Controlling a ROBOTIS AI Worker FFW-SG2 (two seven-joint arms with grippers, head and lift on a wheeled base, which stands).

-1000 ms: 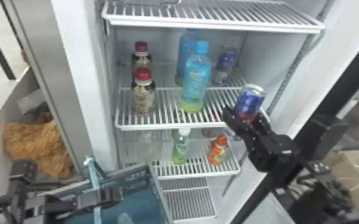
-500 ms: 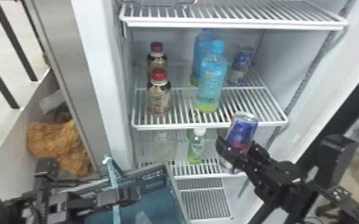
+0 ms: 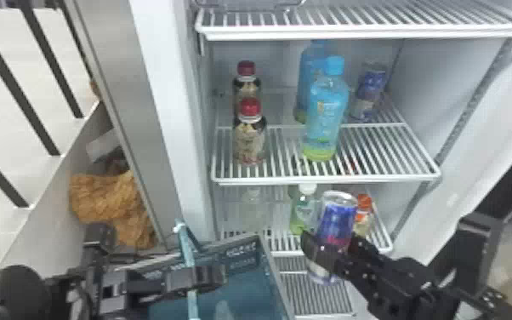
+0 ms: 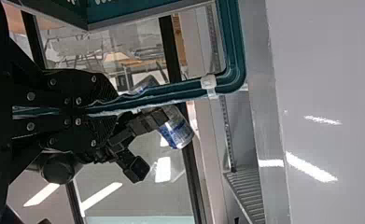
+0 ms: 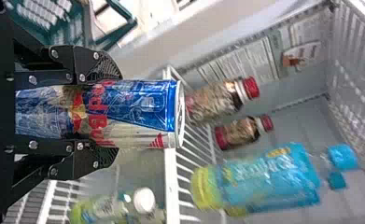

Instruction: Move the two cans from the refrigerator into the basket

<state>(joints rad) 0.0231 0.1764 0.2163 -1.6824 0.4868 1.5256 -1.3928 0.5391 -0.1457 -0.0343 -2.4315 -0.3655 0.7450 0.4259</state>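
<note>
A slim blue-and-silver metal can with red lettering [image 3: 337, 217] is held in the robot's black right gripper [image 3: 329, 251], whose two flat fingers press on opposite sides of it; the can is upright with a slight tilt, its silver top rising above the fingers and its base showing below them; in the right wrist view, its rimmed end reaches out past the fingertips, while its other end runs back between the fingers.

The held can is in front of the refrigerator's lower shelves, to the right of an open teal plastic basket [image 3: 243, 258] and outside it; the black left gripper [image 3: 208, 276] is closed around the basket's thin teal handle [image 3: 188, 251].

A second blue-and-silver can [image 3: 369, 91] stands on the white wire shelf [image 3: 387, 147] above, well apart from both grippers; it is behind and to the right of two blue-capped plastic bottles [image 3: 326, 106]; two dark, red-capped bottles [image 3: 250, 138] stand farther left on that shelf.
</note>
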